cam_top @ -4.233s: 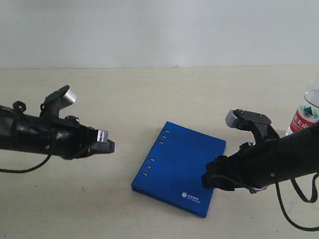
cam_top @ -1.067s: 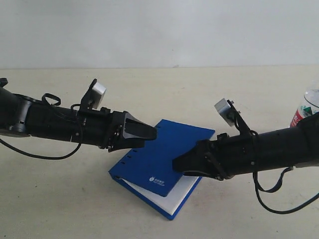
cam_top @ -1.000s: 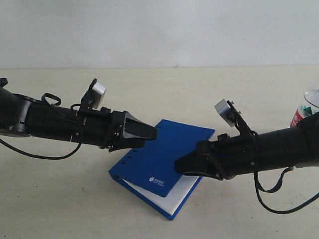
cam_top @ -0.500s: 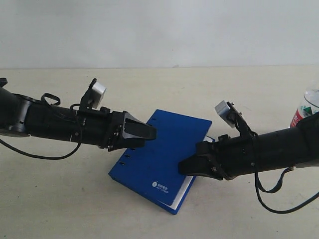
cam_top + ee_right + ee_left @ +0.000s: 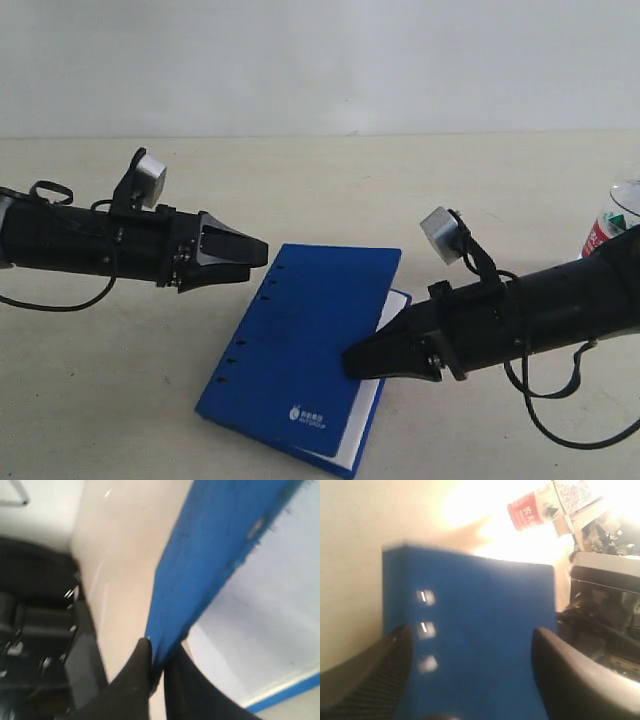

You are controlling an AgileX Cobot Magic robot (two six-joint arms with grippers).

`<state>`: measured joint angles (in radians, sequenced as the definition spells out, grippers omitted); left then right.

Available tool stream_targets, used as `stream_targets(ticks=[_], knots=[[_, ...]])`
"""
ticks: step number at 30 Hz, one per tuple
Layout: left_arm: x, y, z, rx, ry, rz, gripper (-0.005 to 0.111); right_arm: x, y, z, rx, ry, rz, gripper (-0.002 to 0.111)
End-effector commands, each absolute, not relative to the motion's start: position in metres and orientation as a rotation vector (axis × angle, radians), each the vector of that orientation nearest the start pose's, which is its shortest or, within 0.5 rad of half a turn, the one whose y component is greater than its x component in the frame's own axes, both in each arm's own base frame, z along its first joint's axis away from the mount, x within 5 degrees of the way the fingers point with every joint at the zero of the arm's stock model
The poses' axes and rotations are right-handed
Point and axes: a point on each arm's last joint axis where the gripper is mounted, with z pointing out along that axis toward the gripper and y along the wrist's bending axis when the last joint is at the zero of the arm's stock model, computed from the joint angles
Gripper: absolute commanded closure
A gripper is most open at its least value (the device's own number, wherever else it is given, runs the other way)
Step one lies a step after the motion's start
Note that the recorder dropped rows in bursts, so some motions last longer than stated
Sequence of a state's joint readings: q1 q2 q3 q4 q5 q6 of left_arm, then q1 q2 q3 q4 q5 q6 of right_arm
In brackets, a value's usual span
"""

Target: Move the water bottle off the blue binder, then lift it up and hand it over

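Binder [image 5: 300, 350] lies aslant on the worktop [image 5: 330, 190], bottle [image 5: 610, 225] standing off it at far right — right fingers [image 5: 385, 355] pinch the cover's edge, left fingers [image 5: 235, 250] wide near the spine. Best to lift slowly and level, so the thin cover doesn't slip or flop open.

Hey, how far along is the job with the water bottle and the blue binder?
Done: the water bottle stands on the table, off the blue binder. In hand: the right claw is shut on the binder's cover edge. The left claw is open near the holed edge and holds nothing. Left: lifting the binder clear and handing it over.
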<state>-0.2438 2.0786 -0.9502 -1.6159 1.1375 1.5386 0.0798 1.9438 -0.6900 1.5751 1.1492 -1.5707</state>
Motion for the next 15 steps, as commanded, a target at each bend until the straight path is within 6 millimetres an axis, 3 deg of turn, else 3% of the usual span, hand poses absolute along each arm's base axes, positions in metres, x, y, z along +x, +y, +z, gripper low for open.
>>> stream_targets(ticks=[1,10,15], knots=[[0.308,-0.157,0.113,0.669,2.276,-1.563,0.043,0.259,0.106,0.12,-0.537,2.277,1.607,0.108],[0.298,-0.154,0.11,0.834,2.31,-1.576,0.043,0.259,0.106,0.121,-0.568,2.26,1.593,0.108],[0.298,-0.154,0.106,0.835,2.329,-1.557,0.043,0.258,0.106,0.134,-0.613,2.228,1.567,0.108]])
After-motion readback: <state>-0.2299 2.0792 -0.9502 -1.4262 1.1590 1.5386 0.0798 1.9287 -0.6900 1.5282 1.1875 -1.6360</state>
